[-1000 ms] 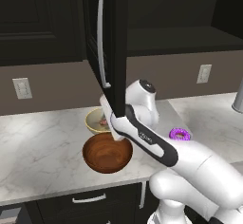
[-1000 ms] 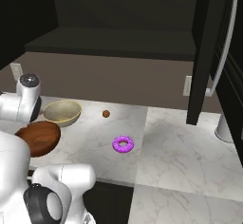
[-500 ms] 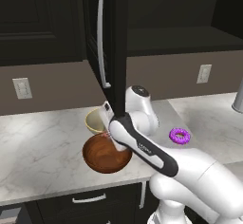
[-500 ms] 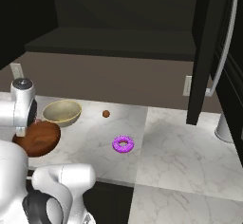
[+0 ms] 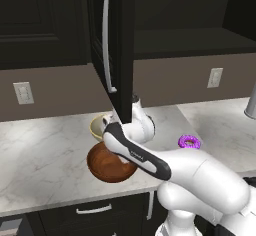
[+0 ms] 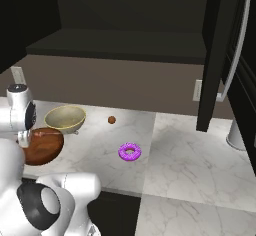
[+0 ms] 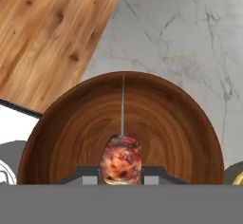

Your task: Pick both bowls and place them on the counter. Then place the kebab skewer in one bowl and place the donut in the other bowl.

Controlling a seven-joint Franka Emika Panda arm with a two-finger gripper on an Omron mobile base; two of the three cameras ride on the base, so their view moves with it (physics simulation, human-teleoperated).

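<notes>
Gripper [image 7: 121, 176] fingers are clenched on the kebab skewer [image 7: 122, 148], which it holds directly above the brown bowl [image 7: 156, 123]. In the hand view a round piece of grilled meat, glossy and reddish-brown with dark burnt spots, sits between the two dark finger tips, and a thin straight metal stick runs from it over the inside of the bowl.

The brown bowl is round and looks like turned wood, with dark rings of grain on its inner wall. It stands on the counter [image 5: 45, 155] near the front edge. The counter is a smooth white marble slab with grey veins, above dark drawers with metal handles. Beyond the counter edge the hand view shows a wooden floor with warm orange planks.

Just behind the brown bowl stands the cream bowl [image 6: 65, 118], glossy and pale yellow, very close to it; I cannot tell if they touch. The donut [image 6: 130, 152], a small ring with bright purple icing, lies on the counter to the right of the brown bowl, well apart from it. A small brown ball [image 6: 112, 120] lies farther back, to the right of the cream bowl.

An open dark cabinet door [image 5: 117, 45] with a long curved metal handle hangs above the bowls. In the left base view the white arm covers part of the brown bowl and part of the cream bowl.
</notes>
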